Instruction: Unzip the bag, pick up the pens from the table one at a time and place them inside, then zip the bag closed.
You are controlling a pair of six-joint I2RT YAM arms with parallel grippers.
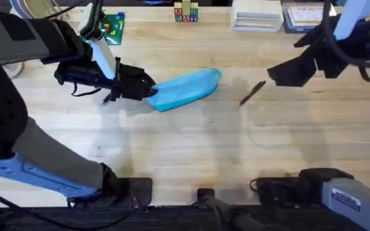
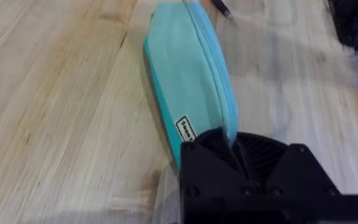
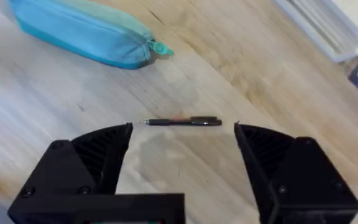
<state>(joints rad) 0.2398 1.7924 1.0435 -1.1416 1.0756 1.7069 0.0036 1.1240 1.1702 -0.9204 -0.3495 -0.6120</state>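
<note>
L gripper (image 1: 148,92) is pinching bag (image 1: 188,88) end; R gripper (image 3: 182,134), wide open, is hovering over pen (image 3: 182,122). Next: descend, close on pen.

One bag (image 1: 186,89), two pens (image 1: 252,92), two grippers on the table (image 1: 185,147).

- Pencil pouch (image 1: 186,89): light blue fabric, with a small white label printed in dark letters near one end and a teal zipper pull.
- One pen: black, with what looks like a silvery tip.
- Desk (image 1: 185,151): pale wood with visible plank grain.
- Left gripper (image 1: 148,90) and right gripper (image 3: 182,146): black.
- Toy blocks (image 1: 185,13) at the far edge: pale, with coloured letters.
</note>
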